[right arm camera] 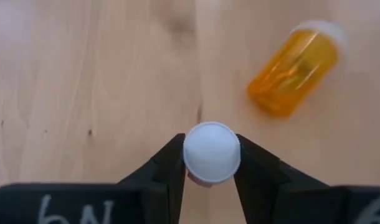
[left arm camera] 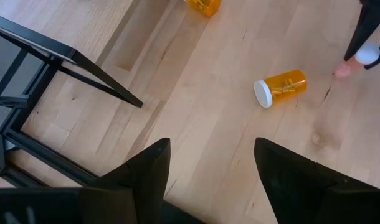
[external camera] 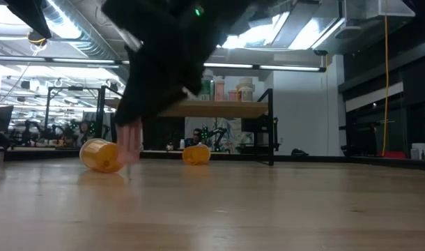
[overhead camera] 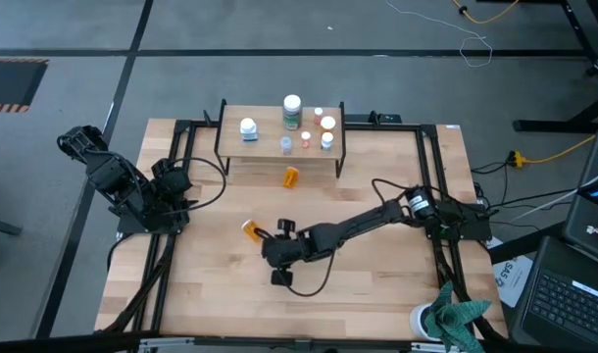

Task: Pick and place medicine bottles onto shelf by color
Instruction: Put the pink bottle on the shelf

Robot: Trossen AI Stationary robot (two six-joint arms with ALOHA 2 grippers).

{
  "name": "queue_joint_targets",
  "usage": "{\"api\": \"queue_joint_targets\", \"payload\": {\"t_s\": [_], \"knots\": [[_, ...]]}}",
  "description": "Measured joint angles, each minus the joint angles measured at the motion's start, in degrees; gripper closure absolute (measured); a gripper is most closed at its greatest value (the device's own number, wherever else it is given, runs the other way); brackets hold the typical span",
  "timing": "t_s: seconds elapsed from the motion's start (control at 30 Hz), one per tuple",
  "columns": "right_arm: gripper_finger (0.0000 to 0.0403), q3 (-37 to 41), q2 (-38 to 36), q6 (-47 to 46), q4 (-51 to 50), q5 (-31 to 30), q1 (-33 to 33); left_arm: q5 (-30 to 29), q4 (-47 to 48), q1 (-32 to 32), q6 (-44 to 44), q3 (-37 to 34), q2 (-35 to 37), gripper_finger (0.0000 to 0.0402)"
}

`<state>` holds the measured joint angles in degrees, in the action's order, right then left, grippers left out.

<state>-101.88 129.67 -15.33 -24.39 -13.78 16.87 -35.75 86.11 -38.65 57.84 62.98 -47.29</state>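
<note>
The right gripper (right arm camera: 209, 163), fingers closed on a white-capped bottle (right arm camera: 211, 154) held cap-up, hangs mid-table with the shelf (overhead camera: 235, 145) well beyond it and a toppled orange bottle (right arm camera: 294, 71) lying just beside, the left gripper (left arm camera: 209, 168) waiting open.

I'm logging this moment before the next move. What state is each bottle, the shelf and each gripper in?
Right gripper: shut on a white-capped bottle, over the table middle.
Left gripper: open, empty, waiting at the table's left side.
Near orange bottle: lying on its side, beside the right gripper.
Far orange bottle: lying on its side, in front of the shelf.
Shelf: several bottles standing upright on it.
</note>
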Motion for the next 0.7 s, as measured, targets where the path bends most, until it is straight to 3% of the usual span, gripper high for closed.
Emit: {"api": "queue_joint_targets", "payload": {"t_s": [0.47,0.57,0.7], "knots": [[0.0289,-31.7,-0.3,16.9,-26.6,-4.1,-12.1,-1.0,0.0,0.0,1.9,0.0,0.0,0.0174],[0.0289,-32.6,-1.3,19.2,-25.4,-4.0,-16.3,-1.2,0.0,0.0,2.1,0.0,0.0,0.0174],[0.0289,-31.9,-1.7,20.0,-25.9,1.9,-22.4,-2.3,0.0,0.0,2.1,0.0,0.0,0.0174]]}}
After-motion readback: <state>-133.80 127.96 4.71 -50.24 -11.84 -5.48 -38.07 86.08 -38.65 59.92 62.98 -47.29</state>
